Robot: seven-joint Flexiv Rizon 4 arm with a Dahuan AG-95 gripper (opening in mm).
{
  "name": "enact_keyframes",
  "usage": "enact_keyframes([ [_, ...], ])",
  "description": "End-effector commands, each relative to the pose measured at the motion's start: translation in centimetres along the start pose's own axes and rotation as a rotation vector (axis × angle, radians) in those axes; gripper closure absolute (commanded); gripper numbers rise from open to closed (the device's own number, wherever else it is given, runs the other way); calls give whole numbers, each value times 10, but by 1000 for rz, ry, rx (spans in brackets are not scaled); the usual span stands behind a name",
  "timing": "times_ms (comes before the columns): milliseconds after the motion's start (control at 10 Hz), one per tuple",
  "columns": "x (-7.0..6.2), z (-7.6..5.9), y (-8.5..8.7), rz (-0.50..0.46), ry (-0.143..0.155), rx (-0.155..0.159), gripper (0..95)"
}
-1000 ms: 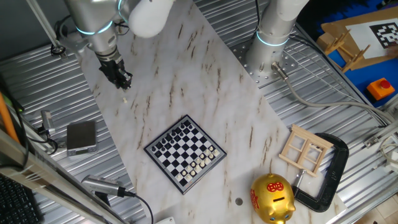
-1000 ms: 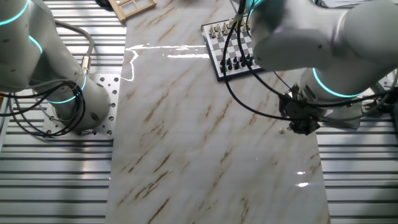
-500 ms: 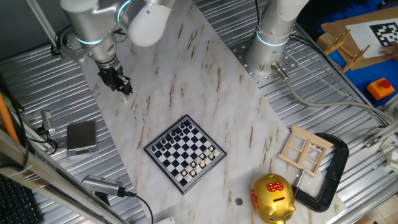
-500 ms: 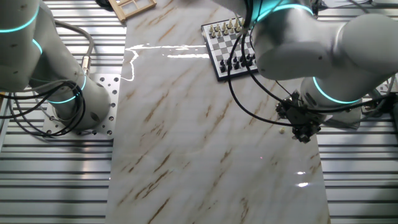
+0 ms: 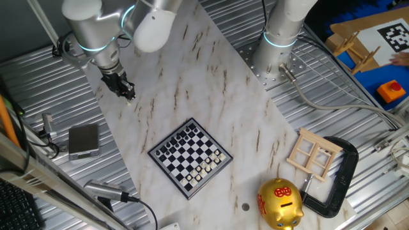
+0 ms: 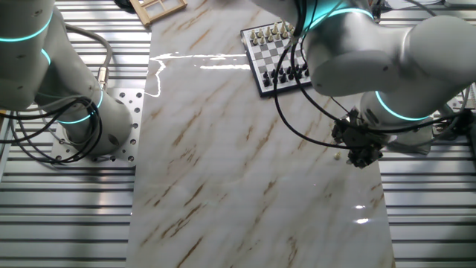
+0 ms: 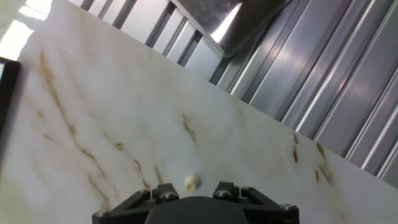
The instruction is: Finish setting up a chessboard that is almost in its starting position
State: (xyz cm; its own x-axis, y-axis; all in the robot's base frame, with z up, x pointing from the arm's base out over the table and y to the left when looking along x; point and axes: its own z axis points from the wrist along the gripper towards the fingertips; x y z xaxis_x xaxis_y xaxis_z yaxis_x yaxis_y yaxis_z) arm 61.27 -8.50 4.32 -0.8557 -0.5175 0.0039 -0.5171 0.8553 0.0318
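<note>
The chessboard (image 5: 190, 157) lies in the middle of the marble table, with dark and pale pieces in rows; it also shows at the far edge in the other fixed view (image 6: 277, 53). My gripper (image 5: 125, 91) hangs low over the table's left edge, far from the board. In the hand view a small pale chess piece (image 7: 191, 182) lies on the marble between the two jaws, which stand apart and do not touch it. The same piece shows as a pale dot (image 6: 339, 155) beside my gripper (image 6: 360, 152). The fingertips are in view.
A golden piggy bank (image 5: 279, 203), a pale wooden frame (image 5: 313, 153) and a black clamp (image 5: 339, 176) sit at the right front. A grey box (image 5: 83, 140) lies left of the table. A second arm's base (image 5: 275, 51) stands behind. Ribbed metal borders the marble (image 7: 348, 81).
My gripper has come down a little towards the table and settled over the pale piece. The board and its pieces have not moved.
</note>
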Motion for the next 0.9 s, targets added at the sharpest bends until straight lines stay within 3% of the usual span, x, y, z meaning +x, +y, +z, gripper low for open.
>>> enact_keyframes([
  [100, 0, 2, 0, 4, 1, -2, 570],
  [900, 7, 12, 7, 11, -5, -3, 570],
])
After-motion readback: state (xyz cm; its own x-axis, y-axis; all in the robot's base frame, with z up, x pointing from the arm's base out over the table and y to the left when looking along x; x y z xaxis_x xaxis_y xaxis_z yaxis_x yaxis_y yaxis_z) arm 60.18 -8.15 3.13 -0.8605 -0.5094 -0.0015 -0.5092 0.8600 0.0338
